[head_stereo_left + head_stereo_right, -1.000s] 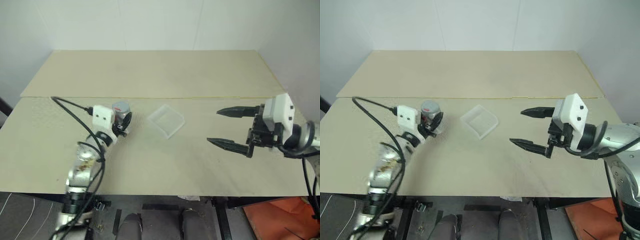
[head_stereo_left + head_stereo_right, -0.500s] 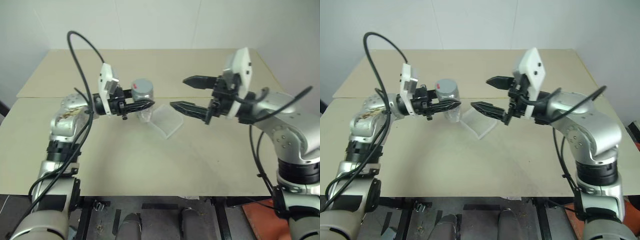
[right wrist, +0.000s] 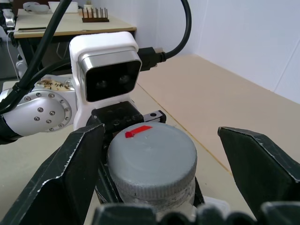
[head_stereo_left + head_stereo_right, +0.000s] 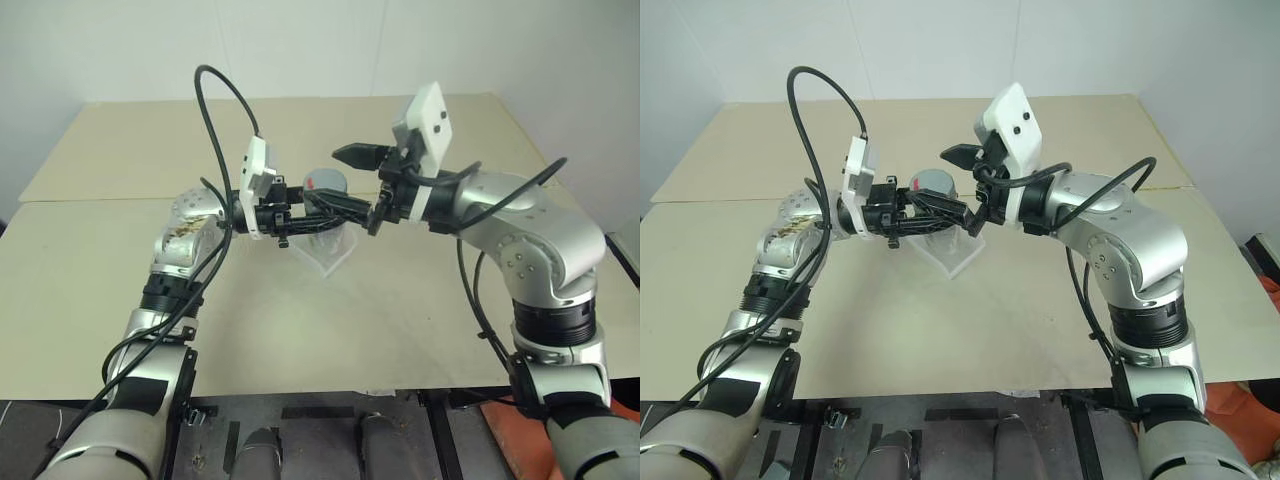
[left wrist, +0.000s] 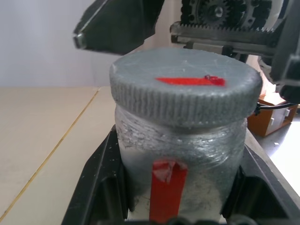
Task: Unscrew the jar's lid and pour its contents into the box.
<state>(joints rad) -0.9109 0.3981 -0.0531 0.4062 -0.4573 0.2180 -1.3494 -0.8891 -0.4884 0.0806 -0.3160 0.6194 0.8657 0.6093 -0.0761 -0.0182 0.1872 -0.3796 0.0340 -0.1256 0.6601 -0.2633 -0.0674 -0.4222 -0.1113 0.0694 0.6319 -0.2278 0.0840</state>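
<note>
My left gripper (image 4: 322,212) is shut on the jar (image 5: 180,154), a clear jar with a red stripe, and holds it upright in the air. Its black fingers (image 5: 101,187) clamp the jar's sides below the lid (image 5: 185,91), which is grey, ribbed, has a red mark and sits on the jar. My right gripper (image 3: 161,131) stands open with one finger (image 3: 70,173) on each side of the lid, apart from it. The clear box (image 4: 330,255) lies on the table just beneath the jar. I cannot make out the contents through the cloudy wall.
The beige table (image 4: 420,320) is made of two boards with a seam (image 4: 90,198) across the middle. A black cable (image 4: 215,90) loops high over my left arm. The table's front edge runs near the bottom of the eye views.
The left arm lifted the jar off the table's left side and carried it right, over the box. The open right gripper swung left and up to straddle the lid.
</note>
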